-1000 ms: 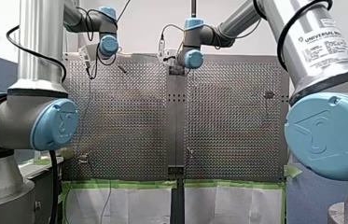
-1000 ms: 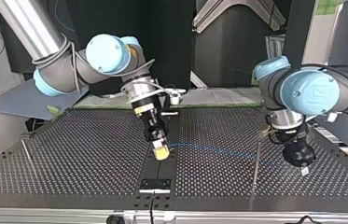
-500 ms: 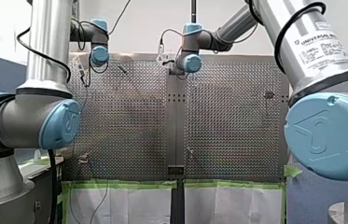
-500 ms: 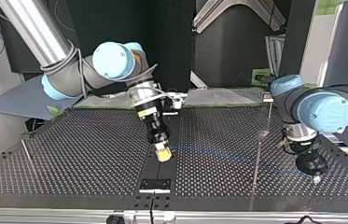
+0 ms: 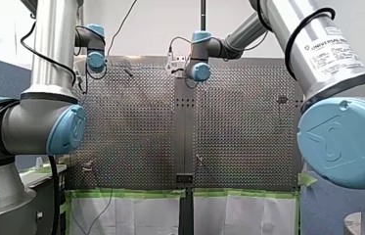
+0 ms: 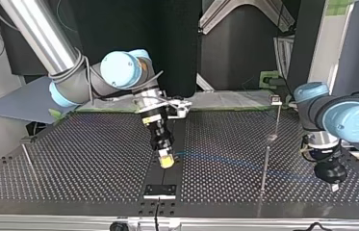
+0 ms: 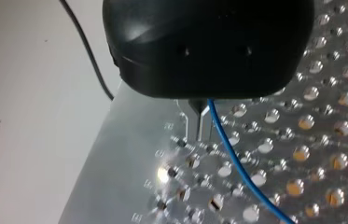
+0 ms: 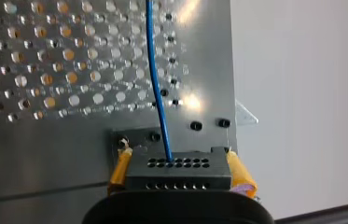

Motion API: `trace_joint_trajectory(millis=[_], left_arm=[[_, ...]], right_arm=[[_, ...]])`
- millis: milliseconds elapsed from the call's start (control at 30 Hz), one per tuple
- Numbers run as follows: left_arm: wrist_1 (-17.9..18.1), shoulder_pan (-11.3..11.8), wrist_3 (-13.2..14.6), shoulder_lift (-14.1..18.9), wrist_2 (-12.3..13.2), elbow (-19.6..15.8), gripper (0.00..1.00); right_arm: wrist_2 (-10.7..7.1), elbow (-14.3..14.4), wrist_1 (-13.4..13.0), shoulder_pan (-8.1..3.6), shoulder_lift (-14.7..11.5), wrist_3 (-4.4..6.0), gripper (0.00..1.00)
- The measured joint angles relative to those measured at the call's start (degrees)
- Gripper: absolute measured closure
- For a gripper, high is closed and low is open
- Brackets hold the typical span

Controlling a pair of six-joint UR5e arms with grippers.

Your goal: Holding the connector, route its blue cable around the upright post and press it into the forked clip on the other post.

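Observation:
In the top view my right gripper (image 6: 166, 161) with yellow pads tilts down over the table's centre strip. The right wrist view shows it shut on the black connector (image 8: 178, 169), the blue cable (image 8: 156, 84) leaving the connector's face. The cable (image 6: 225, 160) runs low across the table toward the top view's right. My black left gripper (image 6: 332, 181) hangs there, beyond the upright post (image 6: 264, 168). Its metal fingers (image 7: 194, 122) are pressed together with the cable (image 7: 237, 169) coming out at them. The forked clip (image 6: 275, 99) tops a thinner post behind.
A thin rod (image 6: 27, 157) leans at the top view's left. A black plate (image 6: 159, 190) lies on the centre strip near the table's near edge. The perforated table's edge (image 7: 111, 154) falls away just beside my left gripper.
My left gripper has moved toward the top view's right and a little nearer the camera, away from the upright post, drawing the cable along. My right gripper has hardly shifted.

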Motion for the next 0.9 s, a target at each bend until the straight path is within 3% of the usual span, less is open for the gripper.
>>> trace_joint_trajectory(millis=[267, 700, 900], left_arm=[[-0.5, -1.3, 0.1, -0.9, 4.1, 0.0, 1.0], [-0.9, -2.2, 1.0, -2.8, 10.2, -0.5, 1.0], [-0.7, -2.5, 1.0, -2.9, 13.0, -1.8, 1.0]], right_arm=[[1.15, 0.0, -0.2, -0.89, 0.2, 0.0, 1.0], [2.4, 0.0, 0.2, -1.31, 0.5, -0.06, 1.0], [3.51, 0.1, 1.7, -1.38, 1.7, -0.27, 1.0]])
